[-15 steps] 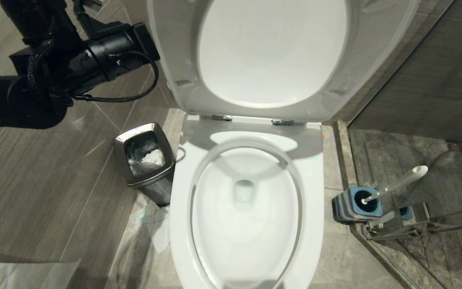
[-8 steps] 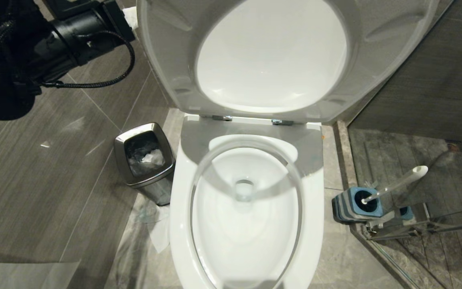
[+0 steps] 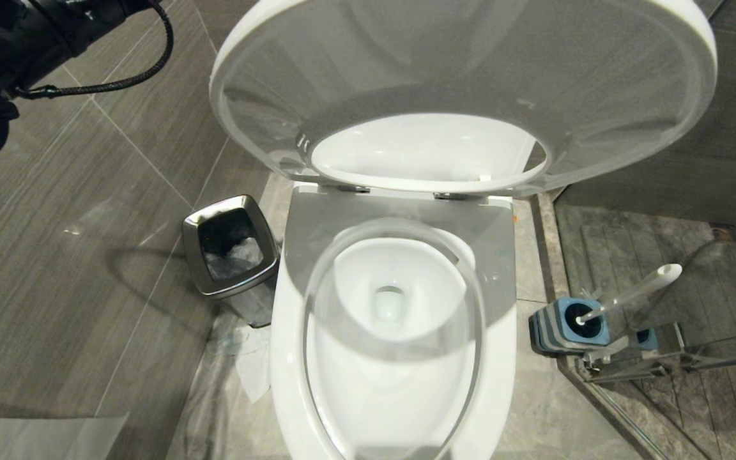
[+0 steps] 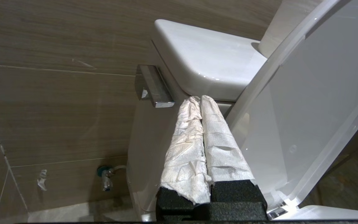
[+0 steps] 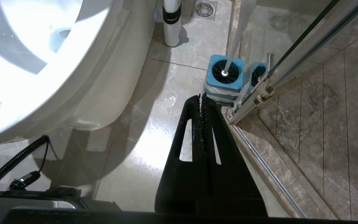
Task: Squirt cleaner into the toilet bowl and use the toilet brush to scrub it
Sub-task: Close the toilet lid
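Toilet bowl [image 3: 393,358] nearest, oval basin running lengthwise away toward the tank, lid [image 3: 464,76] tipped forward over the hinge. Toilet brush [image 3: 636,292] to the bowl's right, upright in holder [image 3: 569,324], handle leaning right. Right gripper [image 5: 201,99] beside the bowl, jaws pressed together. Left gripper [image 4: 200,101], paper-wrapped, closed, seemingly empty, behind the lid near the tank.

The left arm [image 3: 4,38] is matte black, built of rounded cylindrical housings, with a black braided cable [image 3: 112,80] looping loosely off it. The left gripper [image 4: 200,101] has two long fingers [image 4: 185,149] wrapped in crinkled white paper, their bases of rough black textured material. The right gripper [image 5: 200,99] is all black: two flat tapering fingers [image 5: 189,137], each with a slim elongated cutout and finely ridged inner edges. A black braided cable [image 5: 14,165] with a metal connector runs beside the dark body.
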Motion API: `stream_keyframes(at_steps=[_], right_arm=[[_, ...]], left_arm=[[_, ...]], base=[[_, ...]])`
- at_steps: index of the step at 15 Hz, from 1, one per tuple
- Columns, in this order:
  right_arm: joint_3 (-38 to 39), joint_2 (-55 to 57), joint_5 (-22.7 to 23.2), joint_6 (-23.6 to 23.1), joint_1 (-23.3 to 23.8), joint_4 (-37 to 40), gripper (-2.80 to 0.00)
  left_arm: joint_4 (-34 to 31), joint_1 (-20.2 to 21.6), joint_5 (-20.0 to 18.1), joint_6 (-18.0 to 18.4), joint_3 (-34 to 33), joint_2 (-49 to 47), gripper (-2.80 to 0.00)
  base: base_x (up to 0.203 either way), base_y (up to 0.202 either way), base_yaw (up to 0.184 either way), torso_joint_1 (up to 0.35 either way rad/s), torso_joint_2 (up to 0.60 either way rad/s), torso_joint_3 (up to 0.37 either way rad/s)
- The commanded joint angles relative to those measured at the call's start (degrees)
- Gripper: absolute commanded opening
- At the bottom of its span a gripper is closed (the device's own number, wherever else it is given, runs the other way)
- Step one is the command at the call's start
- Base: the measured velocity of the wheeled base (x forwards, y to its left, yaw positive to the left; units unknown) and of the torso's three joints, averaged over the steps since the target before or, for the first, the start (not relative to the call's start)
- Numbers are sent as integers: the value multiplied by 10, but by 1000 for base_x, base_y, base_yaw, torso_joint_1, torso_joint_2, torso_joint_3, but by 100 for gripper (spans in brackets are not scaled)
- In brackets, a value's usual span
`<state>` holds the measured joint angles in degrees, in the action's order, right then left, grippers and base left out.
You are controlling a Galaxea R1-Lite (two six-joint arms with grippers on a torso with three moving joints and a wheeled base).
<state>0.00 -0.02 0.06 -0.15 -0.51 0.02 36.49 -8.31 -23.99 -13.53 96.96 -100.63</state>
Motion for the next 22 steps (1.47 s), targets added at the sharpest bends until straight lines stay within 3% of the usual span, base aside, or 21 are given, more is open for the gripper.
stream_keyframes(at_steps=[1, 6, 11, 14, 22], right_arm=[[1, 0, 0, 0, 0, 0, -280], [1, 0, 0, 0, 0, 0, -280], [1, 0, 0, 0, 0, 0, -280], [0, 0, 0, 0, 0, 0, -280], [1, 0, 0, 0, 0, 0, -280]], left_arm=[[1, 0, 2, -2, 3, -3, -280], [0, 0, 30, -11, 12, -14, -280], [-7, -2, 75, -10, 89, -81, -280], [-8, -18, 79, -4, 147, -148, -280], [-11, -29, 76, -1, 151, -177, -280]], base=[[0, 0, 0, 0, 0, 0], [0, 0, 0, 0, 0, 0], [0, 0, 0, 0, 0, 0], [0, 0, 0, 0, 0, 0], [0, 0, 0, 0, 0, 0]])
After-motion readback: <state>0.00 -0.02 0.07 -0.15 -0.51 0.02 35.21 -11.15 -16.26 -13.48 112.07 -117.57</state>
